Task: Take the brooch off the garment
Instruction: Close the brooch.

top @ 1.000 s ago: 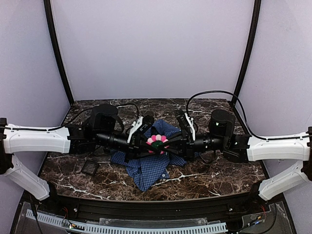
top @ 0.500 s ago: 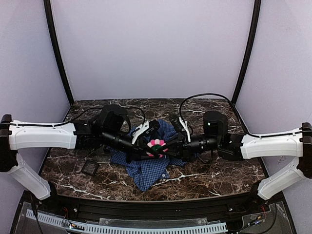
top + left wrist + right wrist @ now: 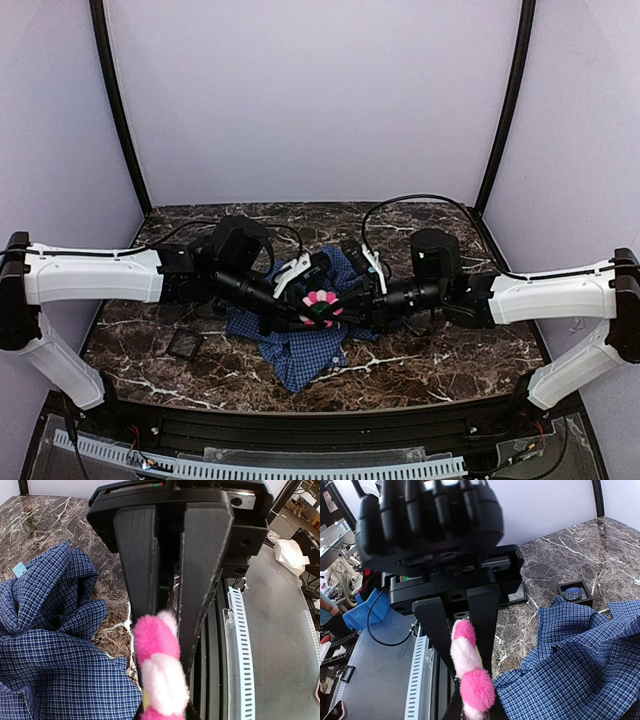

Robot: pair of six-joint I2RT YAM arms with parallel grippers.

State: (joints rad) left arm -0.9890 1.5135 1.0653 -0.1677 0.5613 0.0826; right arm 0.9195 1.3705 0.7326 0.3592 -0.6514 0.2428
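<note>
The brooch point(image 3: 320, 303), a fuzzy pink flower with a dark centre, hangs just above the blue checked garment point(image 3: 300, 355), which lies crumpled on the marble table. My left gripper point(image 3: 306, 306) and right gripper point(image 3: 338, 304) meet at it from either side, each shut on an edge. In the left wrist view the brooch point(image 3: 157, 670) is edge-on, with the right gripper's closed fingers point(image 3: 205, 555) behind it and the garment point(image 3: 50, 655) at the left. In the right wrist view the brooch point(image 3: 470, 670) sits between the left gripper's fingers point(image 3: 482, 620). The garment point(image 3: 580, 665) lies to the right.
A small black square tray point(image 3: 185, 345) lies on the table point(image 3: 450, 360) front left. The right wrist view shows a black tray holding something blue point(image 3: 575, 593). The light-blue tag point(image 3: 19, 569) shows on the cloth. A black rail point(image 3: 300, 430) runs along the front edge.
Both arms have reached further toward the middle. The brooch has sunk a little, closer to the garment.
</note>
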